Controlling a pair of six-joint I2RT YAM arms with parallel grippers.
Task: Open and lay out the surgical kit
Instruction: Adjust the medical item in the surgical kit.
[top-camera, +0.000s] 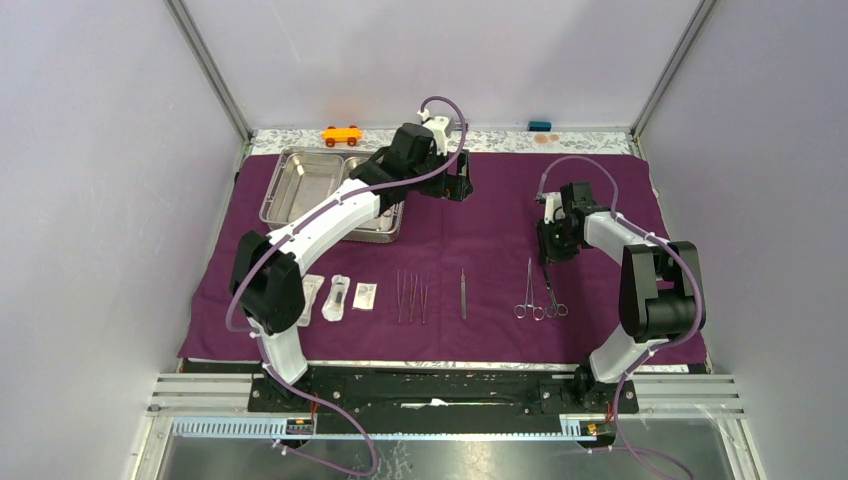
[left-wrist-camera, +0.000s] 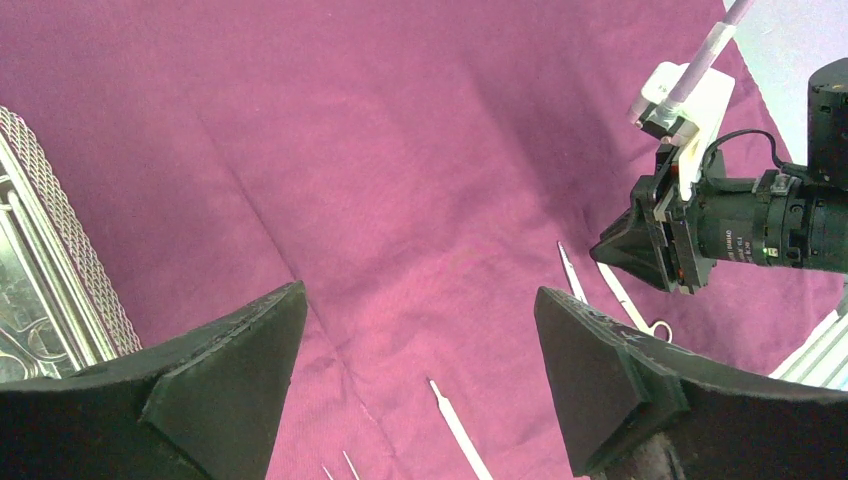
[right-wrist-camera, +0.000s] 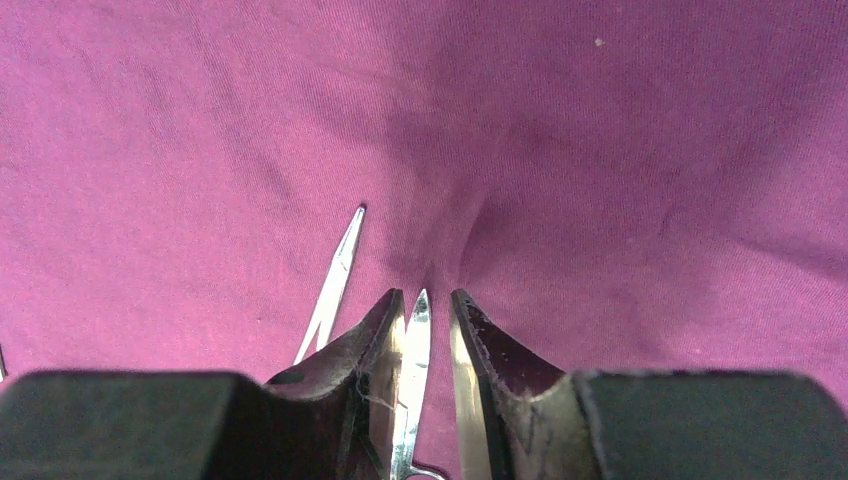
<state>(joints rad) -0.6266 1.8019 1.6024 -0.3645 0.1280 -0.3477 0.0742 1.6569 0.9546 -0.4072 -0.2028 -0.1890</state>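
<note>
A: Why are we working on the purple cloth wrap (top-camera: 500, 200) spread flat, with the steel tray (top-camera: 305, 185) at its far left?

B: We are using it as the field; instruments are lining its near edge.

A: Fingers?

B: The left gripper (left-wrist-camera: 420, 295) is hanging wide open, empty. The right gripper (right-wrist-camera: 425, 300) is straddling the tip of one forceps (top-camera: 552, 292), fingers narrowly parted, seemingly not clamping.

Bare purple cloth (top-camera: 500, 215) lies open between left claw (left-wrist-camera: 418, 300) and right claw (top-camera: 553, 252). Steel tray (top-camera: 300, 185) blocks far left; tweezers (top-camera: 463, 293) and seemingly crossed forceps (top-camera: 530, 290) line the near strip.
</note>
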